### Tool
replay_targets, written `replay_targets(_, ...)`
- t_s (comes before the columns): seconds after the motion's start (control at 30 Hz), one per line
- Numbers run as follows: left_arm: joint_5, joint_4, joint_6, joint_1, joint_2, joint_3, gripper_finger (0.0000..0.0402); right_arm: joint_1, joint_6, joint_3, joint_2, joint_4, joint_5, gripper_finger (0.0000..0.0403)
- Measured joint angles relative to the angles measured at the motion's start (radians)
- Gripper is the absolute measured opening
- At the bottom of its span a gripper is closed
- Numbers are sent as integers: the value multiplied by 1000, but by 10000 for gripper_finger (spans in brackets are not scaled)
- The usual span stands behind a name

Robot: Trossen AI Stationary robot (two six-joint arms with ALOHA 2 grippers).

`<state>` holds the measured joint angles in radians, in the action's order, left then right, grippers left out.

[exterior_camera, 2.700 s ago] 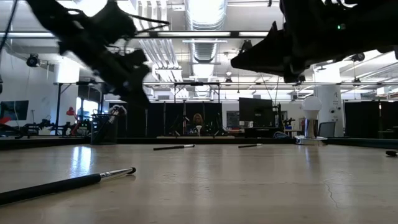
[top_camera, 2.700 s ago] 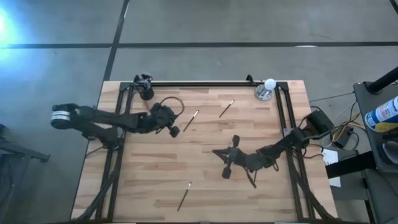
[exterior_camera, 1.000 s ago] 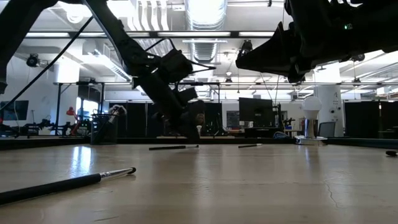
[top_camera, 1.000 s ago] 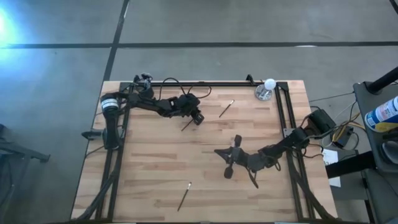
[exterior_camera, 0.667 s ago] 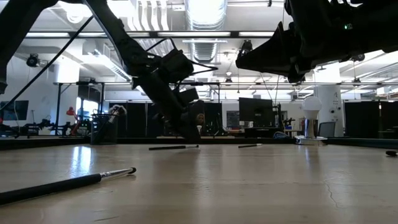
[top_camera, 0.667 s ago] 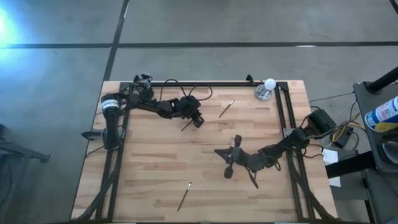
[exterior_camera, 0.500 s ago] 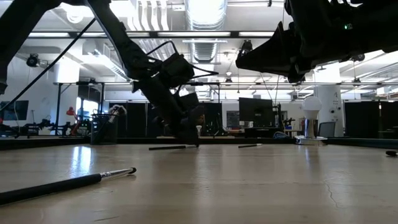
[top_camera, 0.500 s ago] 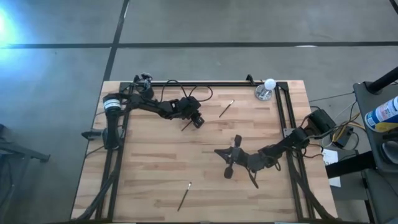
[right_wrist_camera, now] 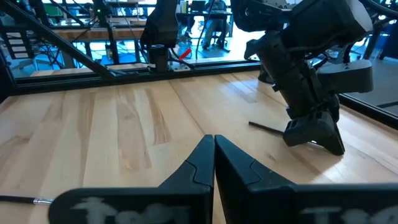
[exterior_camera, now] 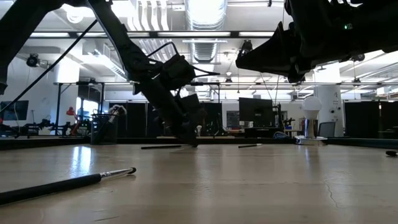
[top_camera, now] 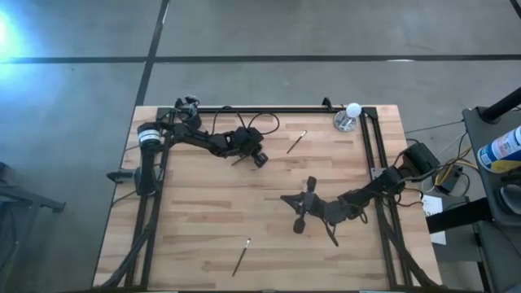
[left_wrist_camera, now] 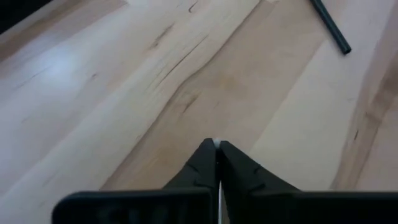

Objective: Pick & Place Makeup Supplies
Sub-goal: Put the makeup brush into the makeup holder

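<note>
We're looking at a pale wood surface (top_camera: 203, 220) with planks in light tan stripes. The brushes (top_camera: 241, 256) have dark handles and silvery ends. Both arms are black. White ball (top_camera: 352, 109) on a silver base, small black cup (top_camera: 192, 122).

I see three thin, dark-handled makeup brushes lying flat and well apart on my light wooden table. One brush (top_camera: 240, 159) lies at an angle toward the far left, partly hidden under my left gripper (top_camera: 257, 158), whose fingers are closed on it at the table surface. A second brush (top_camera: 296, 142) lies diagonally near the far middle, and a third brush (top_camera: 241, 256), silvery ferrule showing, rests alone by the near edge.
</note>
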<state>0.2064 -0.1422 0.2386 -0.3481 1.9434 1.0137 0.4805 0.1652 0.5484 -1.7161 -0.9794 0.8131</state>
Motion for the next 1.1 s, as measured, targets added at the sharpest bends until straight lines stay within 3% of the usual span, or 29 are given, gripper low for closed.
replay_targets(0.27,37,33,-7,17,-58,-8,2,0,-7,0,0,2,0,8)
replay_targets(0.53,62,-73,-17,103,-273,-136,1,0,-15,-12,0,41,0,8)
replay_targets(0.73,86,-367,4,186,-478,-371,0,0,-16,-32,-1,41,2,8)
replay_targets(0.87,82,-705,41,244,-583,-566,0,-3,-16,-42,-1,40,2,8)
replay_targets(1.1,70,-1174,50,350,-610,-773,0,-55,50,-45,-49,-14,-4,8)
